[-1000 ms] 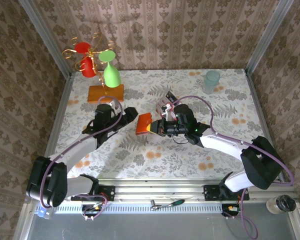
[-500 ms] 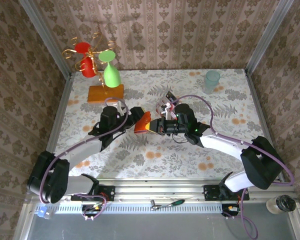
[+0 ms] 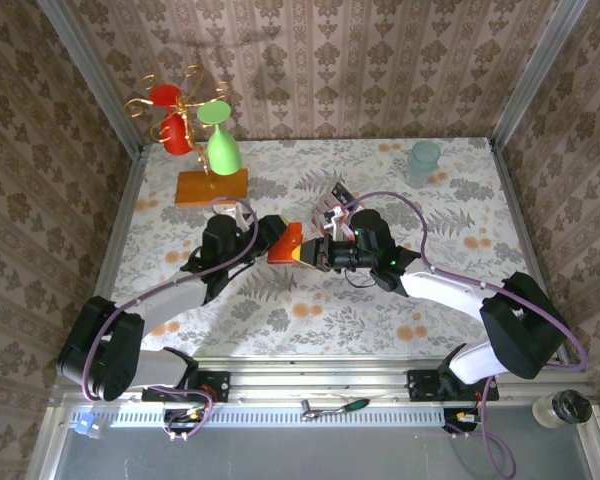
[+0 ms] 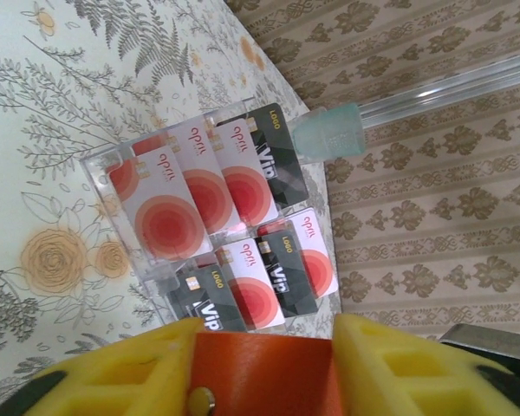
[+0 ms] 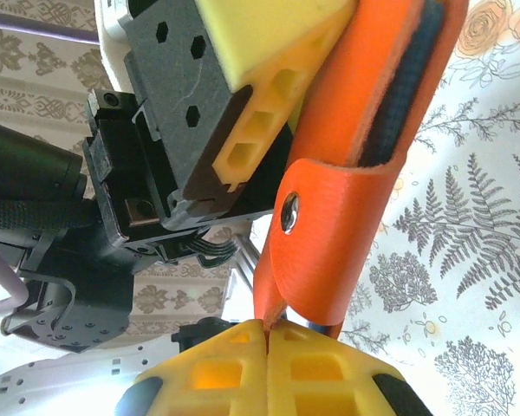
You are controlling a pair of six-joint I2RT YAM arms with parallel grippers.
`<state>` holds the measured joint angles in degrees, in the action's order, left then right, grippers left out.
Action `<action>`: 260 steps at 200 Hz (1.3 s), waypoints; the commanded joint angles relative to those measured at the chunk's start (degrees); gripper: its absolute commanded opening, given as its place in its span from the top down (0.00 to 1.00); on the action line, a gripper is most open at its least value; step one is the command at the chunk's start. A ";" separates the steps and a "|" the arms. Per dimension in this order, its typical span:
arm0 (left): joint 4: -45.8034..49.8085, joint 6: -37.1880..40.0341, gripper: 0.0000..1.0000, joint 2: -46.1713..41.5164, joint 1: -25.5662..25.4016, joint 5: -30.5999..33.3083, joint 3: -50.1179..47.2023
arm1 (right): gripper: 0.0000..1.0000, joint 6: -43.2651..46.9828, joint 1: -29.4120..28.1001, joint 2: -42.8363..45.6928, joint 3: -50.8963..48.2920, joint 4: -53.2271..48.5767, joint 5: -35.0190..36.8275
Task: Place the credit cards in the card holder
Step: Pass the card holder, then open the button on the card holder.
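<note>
The card holder [image 3: 287,245] is a small orange-red wallet held off the table between both grippers. My left gripper [image 3: 273,234] has a yellow finger on each side of the card holder [image 4: 264,377], closing on it beside its metal snap [image 4: 199,399]. My right gripper [image 5: 267,328] is shut on the thin edge of the card holder's [image 5: 364,173] flap, and the left gripper's finger [image 5: 269,52] is at the wallet's far side. The credit cards [image 4: 212,195], black and pale pink with red rings, lie in two rows in a clear tray [image 3: 329,205] just behind the wallet.
At the back left stands a flat orange block [image 3: 212,186] with a gold wire stand [image 3: 185,105] carrying red and green cups. A pale green cup [image 3: 424,160] stands at the back right. Metal rails and patterned walls enclose the flowered table [image 3: 310,320].
My left gripper has moved right to the card holder and is closing its jaws on it. The right gripper has kept its hold and barely moved.
</note>
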<state>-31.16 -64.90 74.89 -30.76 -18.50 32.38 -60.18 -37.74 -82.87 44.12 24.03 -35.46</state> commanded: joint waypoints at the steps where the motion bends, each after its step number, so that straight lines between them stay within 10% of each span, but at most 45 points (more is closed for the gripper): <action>1: -3.16 0.01 0.65 -2.03 -0.52 -0.35 -0.31 | 1.00 -0.02 0.29 1.09 -0.96 1.30 -0.48; 47: -4.35 0.22 0.87 -2.89 -0.44 0.44 -1.44 | 1.00 0.13 1.27 0.88 -1.43 0.04 0.13; 74: -3.65 2.52 1.00 -4.34 -0.44 1.26 -1.75 | 0.61 5.13 3.55 2.71 -0.94 -9.08 2.70; 146: -4.17 4.09 1.00 -7.78 -1.59 6.80 -3.97 | 0.36 21.46 1.73 4.10 13.90 -38.89 19.29; 260: -2.56 3.67 1.00 -10.72 -6.31 15.17 -3.87 | 0.46 22.84 -6.95 -10.70 23.40 -46.80 38.69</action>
<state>-31.59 -61.71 66.35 -36.23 -4.89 28.25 -37.19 -44.88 -92.71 70.89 -18.61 -4.60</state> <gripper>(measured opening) 0.141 0.564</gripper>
